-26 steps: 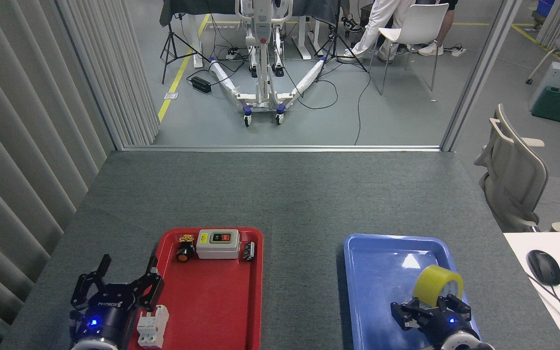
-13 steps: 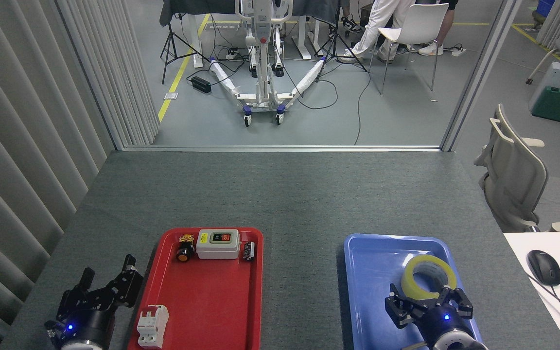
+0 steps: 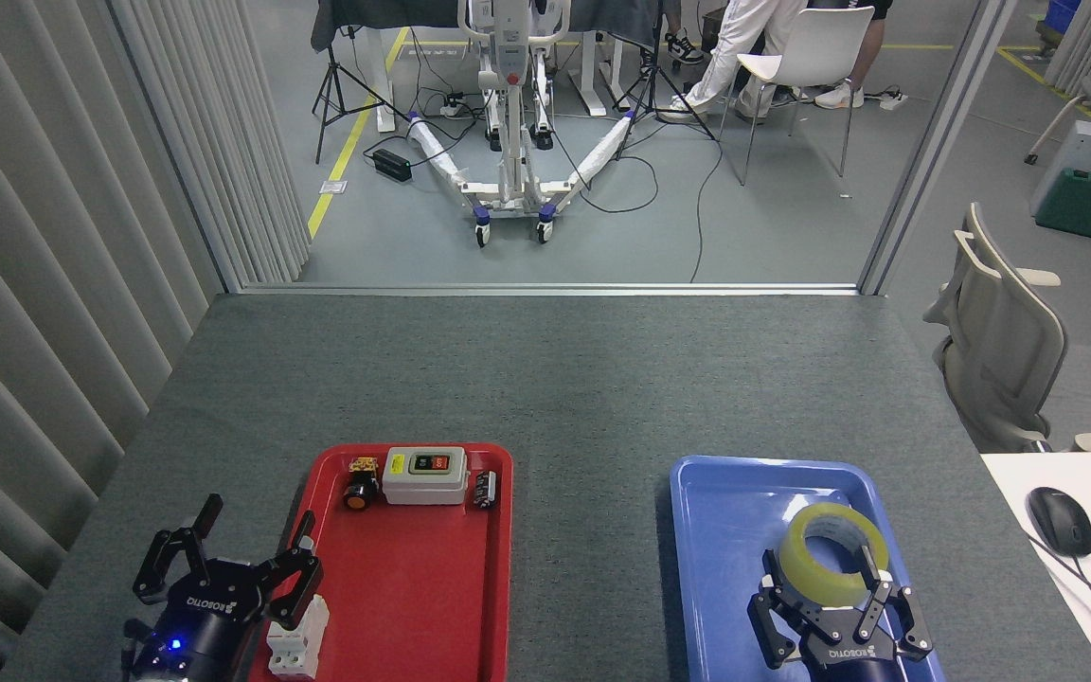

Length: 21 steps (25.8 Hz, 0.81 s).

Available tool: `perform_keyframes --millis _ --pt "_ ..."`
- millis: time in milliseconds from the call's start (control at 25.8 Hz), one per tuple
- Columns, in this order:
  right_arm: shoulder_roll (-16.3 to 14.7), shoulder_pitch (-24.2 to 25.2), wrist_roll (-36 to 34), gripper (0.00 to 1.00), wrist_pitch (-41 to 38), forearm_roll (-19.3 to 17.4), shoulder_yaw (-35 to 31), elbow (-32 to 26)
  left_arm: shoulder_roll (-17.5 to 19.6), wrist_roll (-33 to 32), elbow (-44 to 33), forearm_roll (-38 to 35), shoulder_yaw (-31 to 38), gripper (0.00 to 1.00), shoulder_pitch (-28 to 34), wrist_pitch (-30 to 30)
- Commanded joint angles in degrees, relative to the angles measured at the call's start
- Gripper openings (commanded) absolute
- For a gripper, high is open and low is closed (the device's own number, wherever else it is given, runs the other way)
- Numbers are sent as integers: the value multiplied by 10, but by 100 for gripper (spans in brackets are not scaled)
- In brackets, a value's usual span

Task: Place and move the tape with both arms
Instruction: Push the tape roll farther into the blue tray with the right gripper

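Observation:
The tape (image 3: 830, 554), a yellow translucent roll with a white core, lies nearly flat in the blue tray (image 3: 725, 530) at the lower right. My right gripper (image 3: 822, 571) is at the near side of the roll, jaws spread, one finger on each side of it. I cannot tell whether the fingers press on the roll. My left gripper (image 3: 257, 535) is open at the lower left, over the left rim of the red tray (image 3: 413, 587), with nothing between its fingers.
In the red tray are a white circuit breaker (image 3: 297, 637) beside my left gripper, a grey switch box (image 3: 425, 475), a push button (image 3: 358, 491) and a black capacitor (image 3: 484, 489). A white desk with a mouse (image 3: 1060, 520) adjoins on the right.
The tape went from standing upright to lying nearly flat in the blue tray. My right gripper is now at the near side of it. My left gripper swung out left, then returned over the red tray's rim.

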Motion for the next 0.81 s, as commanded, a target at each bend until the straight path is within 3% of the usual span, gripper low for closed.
perform_keyframes --millis 0,194,776 --pt "7 7 -6 100 5 0 -1 -1 -10 -9 2 9 2 100 0 -13" --pt "14 9 -2 100 1 -1 -13 0 -9 -9 2 84 -2 100 0 -15" --pt "26 12 -1 100 -1 -4 -14 4 -2 -25 -6 122 -3 100 12 -23"
